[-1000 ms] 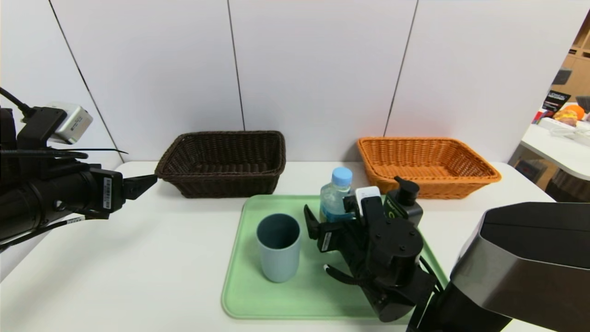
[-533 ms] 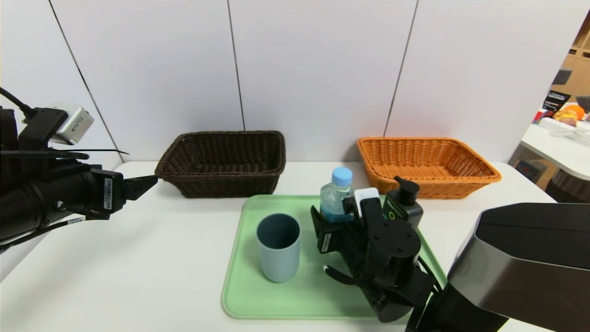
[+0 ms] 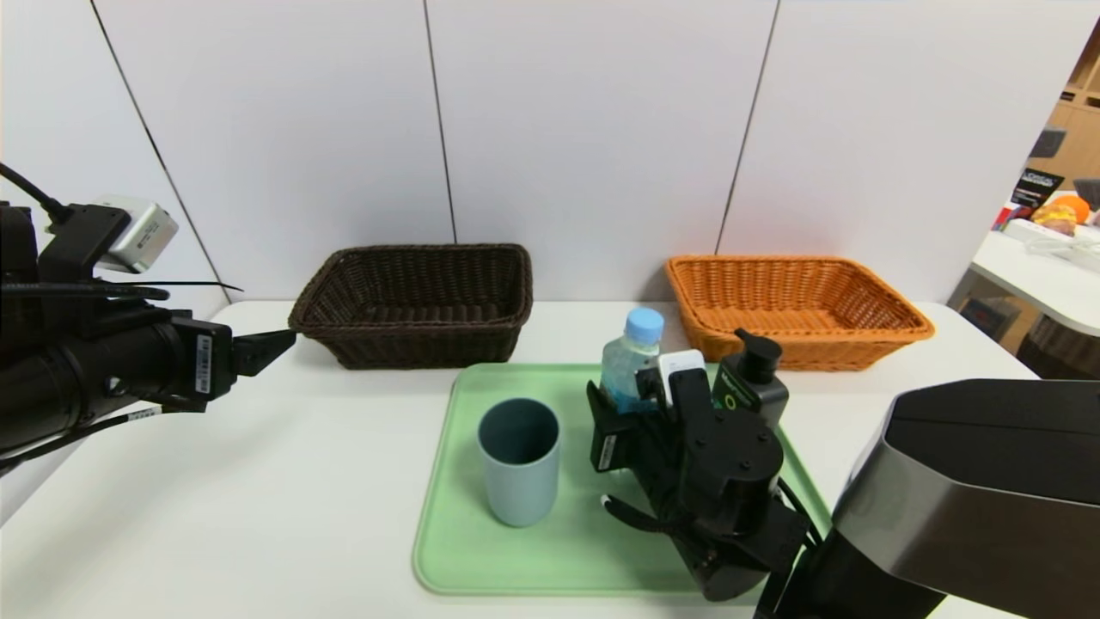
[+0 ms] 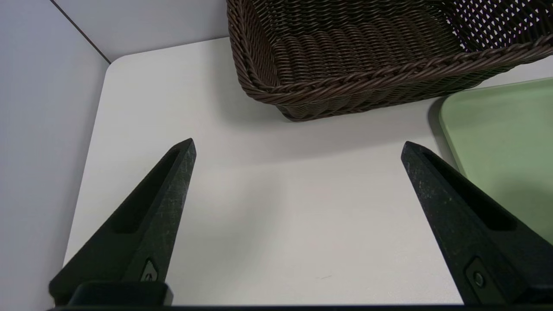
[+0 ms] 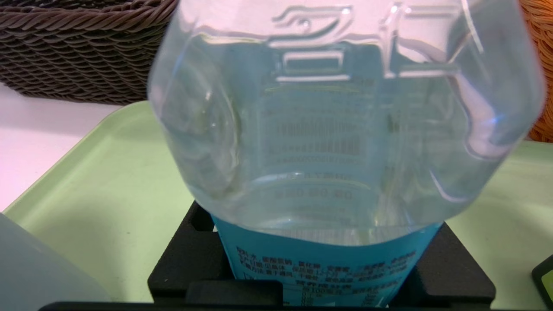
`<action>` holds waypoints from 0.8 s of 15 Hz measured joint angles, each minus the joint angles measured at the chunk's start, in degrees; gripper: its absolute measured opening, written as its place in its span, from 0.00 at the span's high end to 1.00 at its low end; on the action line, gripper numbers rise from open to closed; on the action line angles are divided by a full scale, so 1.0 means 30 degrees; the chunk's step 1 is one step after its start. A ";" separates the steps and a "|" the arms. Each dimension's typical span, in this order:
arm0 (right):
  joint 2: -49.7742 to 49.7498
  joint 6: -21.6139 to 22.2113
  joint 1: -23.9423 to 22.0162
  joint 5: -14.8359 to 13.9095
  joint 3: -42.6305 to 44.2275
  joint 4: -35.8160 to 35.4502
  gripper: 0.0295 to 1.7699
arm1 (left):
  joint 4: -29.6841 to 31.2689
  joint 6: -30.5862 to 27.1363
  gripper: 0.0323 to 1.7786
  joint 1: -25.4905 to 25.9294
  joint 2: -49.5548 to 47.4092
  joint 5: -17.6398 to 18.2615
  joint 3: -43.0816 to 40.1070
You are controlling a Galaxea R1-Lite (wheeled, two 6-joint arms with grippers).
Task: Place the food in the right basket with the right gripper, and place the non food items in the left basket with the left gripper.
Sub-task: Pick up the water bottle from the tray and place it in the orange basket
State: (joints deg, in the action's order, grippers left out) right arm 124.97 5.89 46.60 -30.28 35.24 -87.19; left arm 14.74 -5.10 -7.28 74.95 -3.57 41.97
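Note:
The food, a clear water bottle with a light blue cap, stands tilted a little at the back of the green tray. My right gripper is shut on it: in the right wrist view both black fingers press the blue label of the water bottle. Right of it stands the black pump bottle. The blue-grey cup stands at the tray's left. My left gripper hangs open over the table at far left, in front of the dark brown left basket. The orange right basket is behind the tray.
The left wrist view shows the left gripper wide apart over bare white table, with the brown basket ahead and the tray's corner beside it. White wall panels rise right behind both baskets. Another table with clutter stands far right.
My right gripper's fingers have closed in onto the water bottle, and the bottle's top has leaned slightly to the right. The left arm has barely moved.

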 joint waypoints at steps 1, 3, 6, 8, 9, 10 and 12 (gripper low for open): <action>-0.0053 -0.0228 0.0146 0.0008 -0.0098 0.0004 0.52 | 0.0000 0.0008 0.05 0.0000 0.0000 0.0000 -0.0024; -0.0138 -0.0772 0.0203 0.0089 -0.0248 0.0012 0.52 | -0.0008 0.0012 0.05 0.0000 0.0016 -0.0012 -0.0065; -0.0484 -0.1918 -0.0057 0.0207 0.0102 0.0313 0.52 | -0.0024 -0.0045 0.05 -0.0008 0.0008 -0.0020 -0.0102; -0.1101 -0.2154 -0.0053 0.0236 0.0443 0.0801 0.52 | -0.0028 -0.0045 0.05 -0.0008 -0.0020 -0.0049 -0.0126; -0.1569 -0.2292 -0.0053 0.0256 0.0545 0.1418 0.52 | -0.0028 -0.0057 0.05 -0.0008 -0.0028 -0.0073 -0.0163; -0.2101 -0.2467 -0.0057 0.0272 0.0675 0.2032 0.52 | -0.0028 -0.0073 0.05 -0.0033 -0.0041 -0.0057 -0.0211; -0.3519 -0.2999 -0.0065 0.0410 0.1134 0.3669 0.52 | -0.0024 -0.0057 0.05 -0.0171 -0.0085 -0.0102 -0.0337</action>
State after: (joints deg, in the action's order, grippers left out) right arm 114.41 -3.11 46.41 -29.05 38.64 -76.18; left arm 14.67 -5.27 -7.79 74.69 -3.88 40.96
